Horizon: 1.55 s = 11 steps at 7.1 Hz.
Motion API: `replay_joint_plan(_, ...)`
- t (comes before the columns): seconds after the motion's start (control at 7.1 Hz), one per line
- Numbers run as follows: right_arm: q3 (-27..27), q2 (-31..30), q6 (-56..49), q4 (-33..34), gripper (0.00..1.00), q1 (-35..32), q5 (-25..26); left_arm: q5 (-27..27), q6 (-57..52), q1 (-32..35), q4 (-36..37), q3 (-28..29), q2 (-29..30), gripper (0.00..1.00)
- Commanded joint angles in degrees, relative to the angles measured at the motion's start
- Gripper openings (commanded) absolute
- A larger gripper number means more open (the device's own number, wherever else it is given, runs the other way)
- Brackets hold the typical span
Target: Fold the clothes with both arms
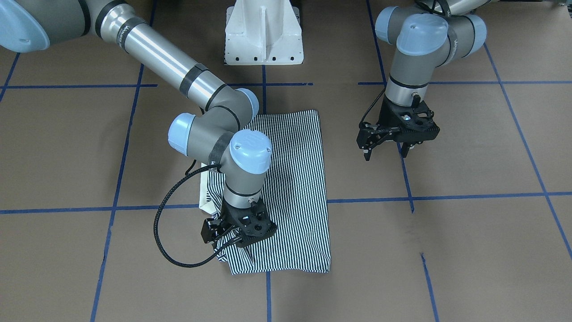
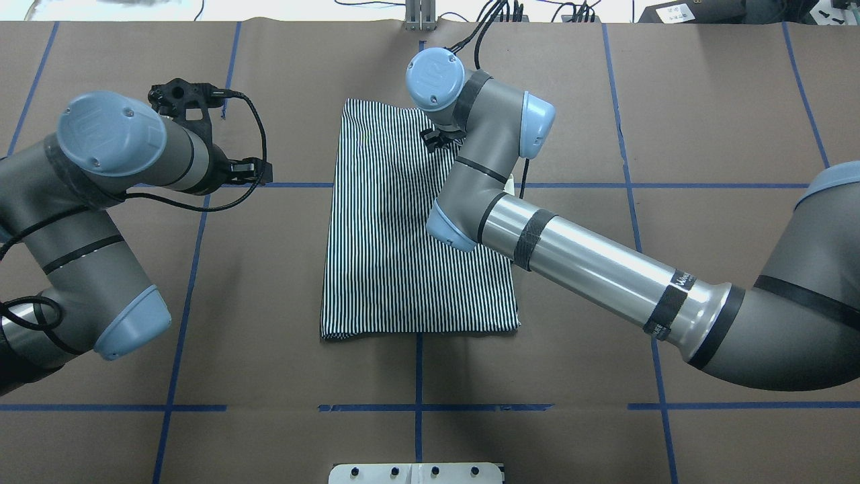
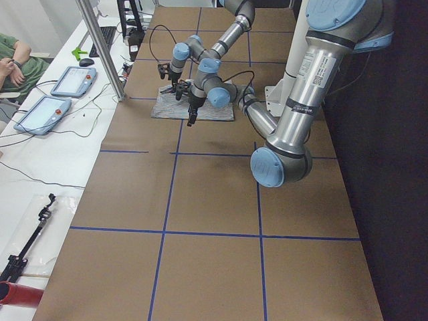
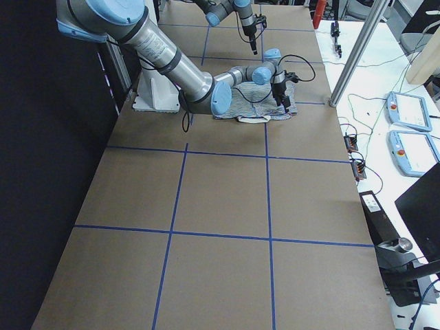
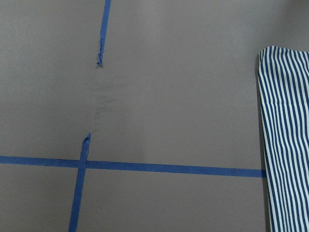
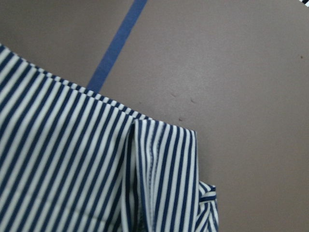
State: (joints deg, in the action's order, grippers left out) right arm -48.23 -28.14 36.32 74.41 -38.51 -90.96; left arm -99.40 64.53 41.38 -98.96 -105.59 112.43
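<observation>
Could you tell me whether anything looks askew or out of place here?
The polo shirt lies folded in a rectangle, but its corner by the right gripper is bunched and rumpled, and the white collar pokes out past the folded edge beside it. A blue tape line near the left gripper has a gap.

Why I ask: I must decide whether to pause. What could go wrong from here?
1. Only the right gripper is down on the shirt, where cloth bunches; the left gripper hangs open over bare table. A one-sided pull could skew the fold.
2. The right arm's cable loops low beside the shirt and might snag its edge.
3. The collar pokes out on that side; dragging may open the fold further.
</observation>
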Motion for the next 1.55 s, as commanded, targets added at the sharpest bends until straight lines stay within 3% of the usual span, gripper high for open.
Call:
replay_joint_plan(0.0,1.29,-0.85,-0.63,-0.06,1.0,-1.82,1.22,0.0,0.07,0.01,-0.01,0.3,0.16,1.0)
replay_joint_plan(0.28,1.29,-2.78,-6.5,-0.23,1.0,-8.56,-2.69,0.0,0.16,-0.07,-0.01,0.3,0.25,1.0)
replay_joint_plan(0.56,-0.45,-3.41,-5.13,-1.46,1.0,-10.27,-8.85,0.09,0.16,0.01,-0.18,0.3,0.25,1.0)
replay_joint_plan(0.7,-7.17,-7.5,-0.59,-0.94,1.0,-10.27,-14.27,-0.17,1.03,-0.07,-0.44,0.12,0.34,1.0)
replay_joint_plan(0.85,-16.46,-14.33,3.89,0.02,1.0,-10.18,-20.68,-6.35,6.0,-0.16,-0.53,-0.14,0.51,1.0)
replay_joint_plan(0.99,-24.03,-17.26,5.41,7.77,1.0,-10.44,-26.66,-8.85,15.18,-2.69,-0.36,-0.92,1.12,1.0)
replay_joint_plan(1.13,-31.85,-18.6,5.52,17.6,1.0,-10.44,-26.89,-8.18,24.93,-8.19,0.17,-0.76,2.87,1.0)
replay_joint_plan(1.41,-47.41,-25.52,6.91,27.51,1.0,-10.53,-28.2,-3.37,37.45,-15.06,0.43,0.03,3.24,1.0)
